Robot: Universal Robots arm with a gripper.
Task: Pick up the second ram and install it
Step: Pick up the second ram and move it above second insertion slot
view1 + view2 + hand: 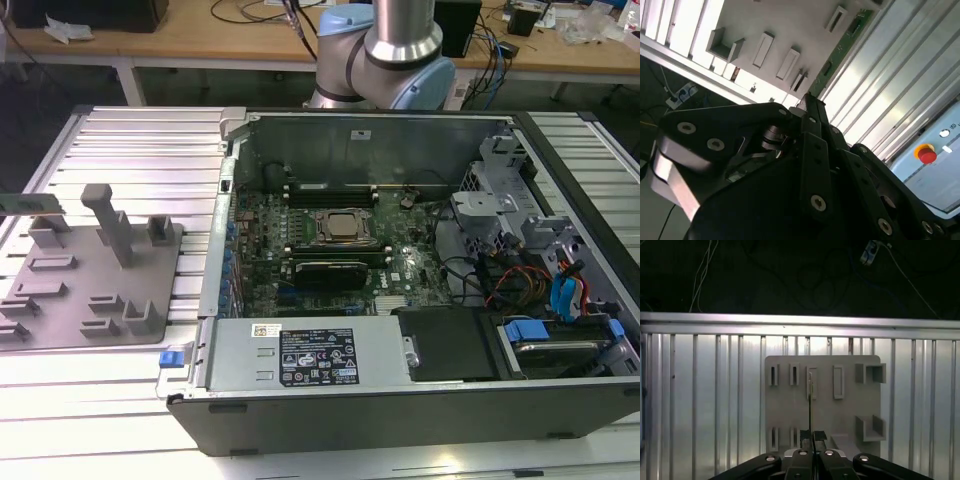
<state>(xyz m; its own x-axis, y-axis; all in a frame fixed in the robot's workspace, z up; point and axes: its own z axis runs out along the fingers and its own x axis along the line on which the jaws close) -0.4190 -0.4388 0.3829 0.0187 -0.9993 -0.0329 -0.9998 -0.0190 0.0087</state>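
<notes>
One ram (810, 400) edge-on, lengthwise beyond hand (812, 434)

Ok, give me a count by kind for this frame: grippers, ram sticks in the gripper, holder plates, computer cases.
Black two-finger gripper: 1
Long thin green circuit-board ram stick, clamped in it: 1
Grey plastic holder plate with slot blocks: 1
Dark open computer case: 1
Total: 4

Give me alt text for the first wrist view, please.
The gripper holds the second ram edge-on, a thin line in front of the grey holder plate. The plate lies on a ribbed metal table, with dark floor beyond.
</notes>
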